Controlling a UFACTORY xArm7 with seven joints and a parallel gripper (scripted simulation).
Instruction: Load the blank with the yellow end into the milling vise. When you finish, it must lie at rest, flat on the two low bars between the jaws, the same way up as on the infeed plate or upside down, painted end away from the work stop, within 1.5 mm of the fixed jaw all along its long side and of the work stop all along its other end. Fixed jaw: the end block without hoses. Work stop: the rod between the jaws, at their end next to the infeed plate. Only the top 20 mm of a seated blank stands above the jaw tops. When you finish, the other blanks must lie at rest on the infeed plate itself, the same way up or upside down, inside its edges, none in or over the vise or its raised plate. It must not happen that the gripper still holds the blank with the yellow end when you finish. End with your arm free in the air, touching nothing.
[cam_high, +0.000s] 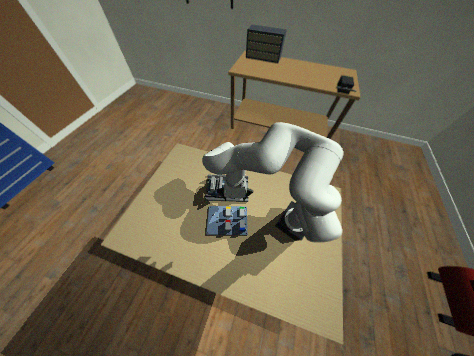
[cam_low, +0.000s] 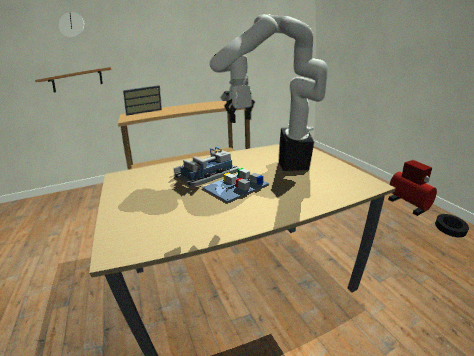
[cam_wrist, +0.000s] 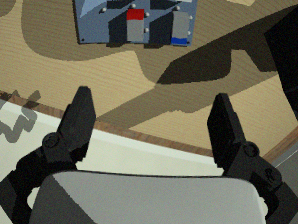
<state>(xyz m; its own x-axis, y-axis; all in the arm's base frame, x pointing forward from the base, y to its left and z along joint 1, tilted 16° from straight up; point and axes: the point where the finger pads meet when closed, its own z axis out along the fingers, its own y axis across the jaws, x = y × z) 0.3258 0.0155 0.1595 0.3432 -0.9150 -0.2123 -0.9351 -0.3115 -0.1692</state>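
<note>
The blank with the yellow end (cam_high: 227, 212) (cam_low: 230, 179) stands on the blue infeed plate (cam_high: 215, 230) (cam_low: 227, 195) (cam_wrist: 95, 32), on the side toward the vise; it is outside the wrist view. Blanks with a green end (cam_high: 242, 212) (cam_low: 244, 174), a red end (cam_high: 227, 226) (cam_low: 244, 186) (cam_wrist: 135, 28) and a blue end (cam_high: 242, 224) (cam_low: 254, 177) (cam_wrist: 180, 25) also stand there. The milling vise (cam_high: 216, 185) (cam_low: 211, 168) is beside the plate, partly hidden by the arm in the top view. My gripper (cam_low: 240, 119) (cam_wrist: 152, 104) is open and empty, high above the table.
Small pins stand on the infeed plate around the blanks. The black robot base (cam_low: 296, 154) stands on the table (cam_high: 285, 300) (cam_low: 165, 235), to the right of the plate. A wooden bench (cam_high: 300, 75) stands by the wall behind.
</note>
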